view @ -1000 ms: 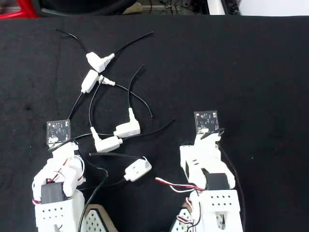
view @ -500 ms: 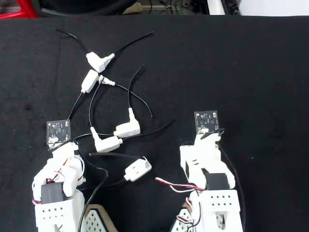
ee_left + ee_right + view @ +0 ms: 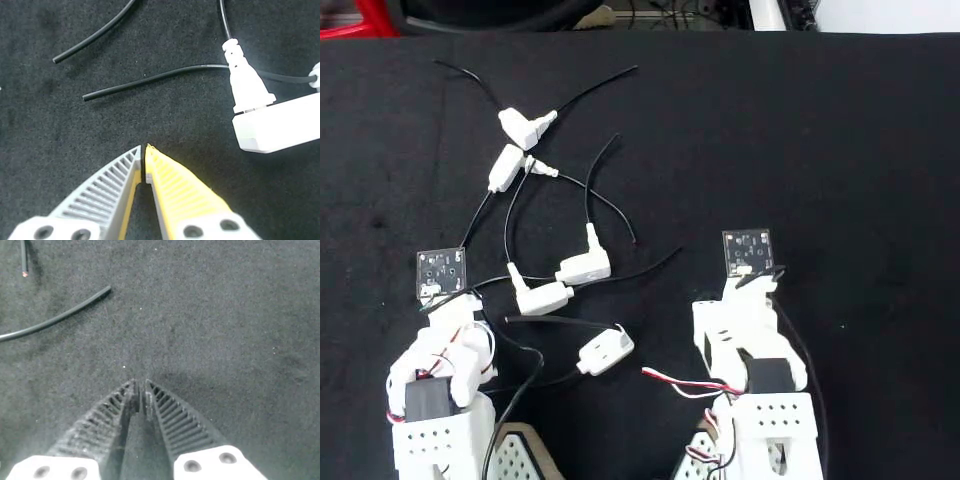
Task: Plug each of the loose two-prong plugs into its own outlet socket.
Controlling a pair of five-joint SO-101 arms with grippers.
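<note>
My left gripper (image 3: pixel 145 160) is clenched on nothing, its tips over the black cloth (image 3: pixel 50 125), near a socket block (image 3: pixel 280 125) with a plug (image 3: pixel 245 85) at its end. The other white pieces (image 3: pixel 528 128) lie ahead among crossing cables (image 3: pixel 150 78). I judge that lifting one could drag its neighbours. My right gripper (image 3: pixel 139 390) is likewise clenched and empty, well apart from them. I can read no writing anywhere.
</note>
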